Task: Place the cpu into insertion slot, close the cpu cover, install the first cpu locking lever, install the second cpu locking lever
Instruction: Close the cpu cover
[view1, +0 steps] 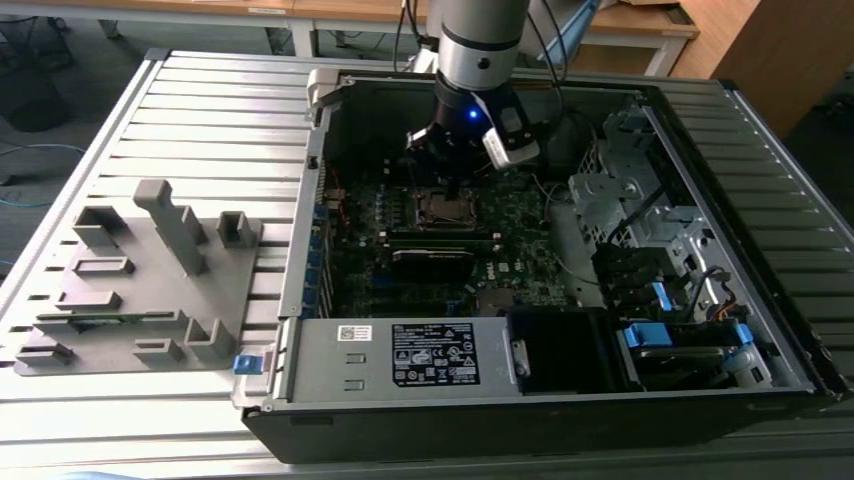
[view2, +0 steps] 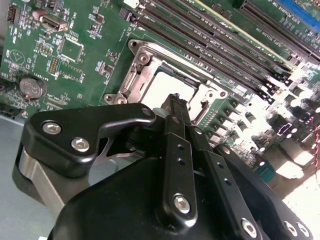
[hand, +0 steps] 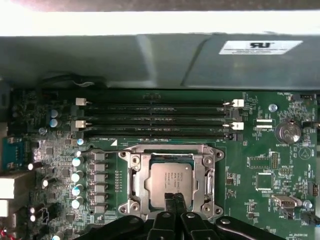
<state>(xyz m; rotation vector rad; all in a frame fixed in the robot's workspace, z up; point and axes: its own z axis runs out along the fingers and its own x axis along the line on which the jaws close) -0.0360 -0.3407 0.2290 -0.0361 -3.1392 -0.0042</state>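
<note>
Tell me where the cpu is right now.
In the first wrist view, the cpu sits in the insertion slot, beside the memory slots, close by the gripper.

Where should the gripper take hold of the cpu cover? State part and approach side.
Probably its thin outer rim, on the edge beside the gripper, coming down from above: the cpu cover lies flat around the cpu, leaving only edges free.

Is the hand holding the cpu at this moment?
No, in the first wrist view the cpu lies flat inside the frame of the cpu cover, not gripped by the hand.
</note>
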